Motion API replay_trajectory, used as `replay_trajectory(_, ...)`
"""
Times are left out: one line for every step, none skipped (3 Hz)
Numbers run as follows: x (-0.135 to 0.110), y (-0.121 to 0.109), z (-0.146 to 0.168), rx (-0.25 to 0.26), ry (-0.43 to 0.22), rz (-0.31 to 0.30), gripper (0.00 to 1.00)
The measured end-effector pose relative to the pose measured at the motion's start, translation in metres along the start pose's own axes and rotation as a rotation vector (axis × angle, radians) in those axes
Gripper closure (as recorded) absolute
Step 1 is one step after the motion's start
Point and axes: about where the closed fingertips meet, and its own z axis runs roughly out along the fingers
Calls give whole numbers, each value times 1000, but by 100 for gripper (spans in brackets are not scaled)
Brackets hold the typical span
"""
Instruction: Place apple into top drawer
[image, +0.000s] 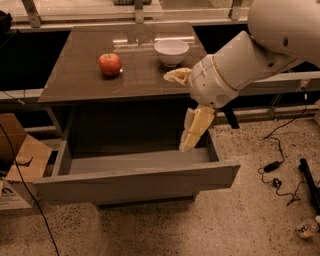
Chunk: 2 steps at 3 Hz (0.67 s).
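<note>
The red-orange apple (110, 64) sits on the glossy brown cabinet top (75, 80), left of centre. The top drawer (135, 183) is pulled out below it and its inside looks empty. My gripper (176, 112) is at the right front edge of the cabinet top, over the right end of the drawer. It is open and empty: one finger (176, 75) lies over the top's front right corner, the other (195, 127) hangs down into the drawer opening. The apple is well to the gripper's left, apart from it.
A white bowl (171, 51) stands on the top to the right of the apple, just behind the gripper. Cardboard boxes (20, 160) stand on the floor at the left. Cables (280, 175) lie on the floor at the right.
</note>
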Motion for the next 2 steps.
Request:
replay_trajectory(-5,-30,27,5,-45,4,0)
replay_trajectory(-4,-67,58,8,-122,26,0)
